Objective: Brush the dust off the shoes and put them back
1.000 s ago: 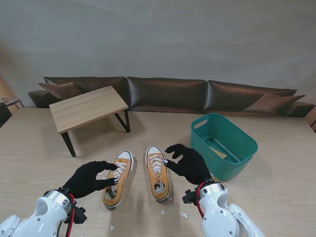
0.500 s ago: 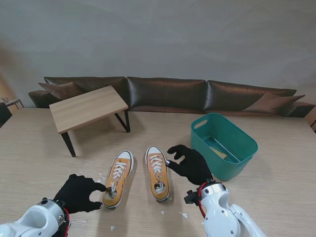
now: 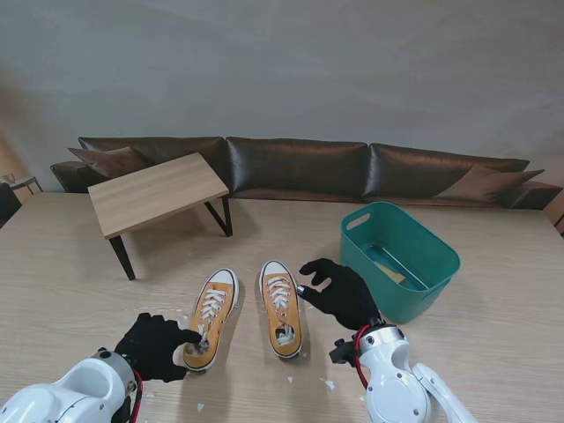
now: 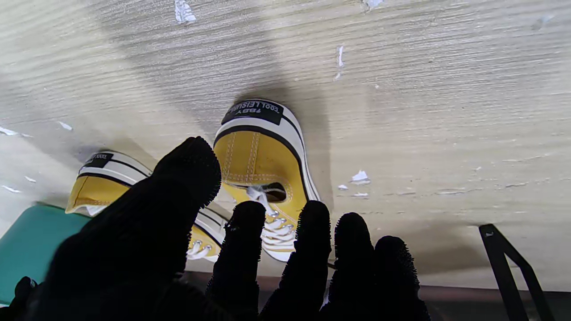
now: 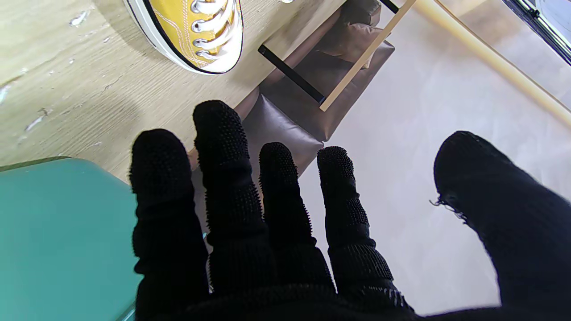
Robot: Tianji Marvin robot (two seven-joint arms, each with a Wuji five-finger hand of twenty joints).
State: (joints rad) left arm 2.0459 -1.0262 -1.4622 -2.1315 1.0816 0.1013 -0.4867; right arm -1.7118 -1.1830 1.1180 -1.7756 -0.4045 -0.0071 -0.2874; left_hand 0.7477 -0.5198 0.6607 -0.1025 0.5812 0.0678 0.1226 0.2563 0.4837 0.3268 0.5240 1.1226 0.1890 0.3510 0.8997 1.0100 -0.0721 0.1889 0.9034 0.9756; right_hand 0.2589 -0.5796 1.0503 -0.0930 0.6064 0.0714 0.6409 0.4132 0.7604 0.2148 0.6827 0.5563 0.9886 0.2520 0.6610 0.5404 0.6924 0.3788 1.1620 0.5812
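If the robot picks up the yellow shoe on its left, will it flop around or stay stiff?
The left shoe probably bends some: the upper looks like soft canvas. Its thick rubber sole should hold the shape. The loose laces may dangle. It sits flat, so it seems unlikely to roll. The left robot hand is at its heel.

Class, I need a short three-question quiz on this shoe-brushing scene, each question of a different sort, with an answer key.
1. True or false: the left shoe lies inside the green basket.
2. Which hand is at that shoe's heel? A) left hand B) right hand
3. Fill in: white ___ litter the table near the shoes.

Key: 1 false; 2 A; 3 scraps.
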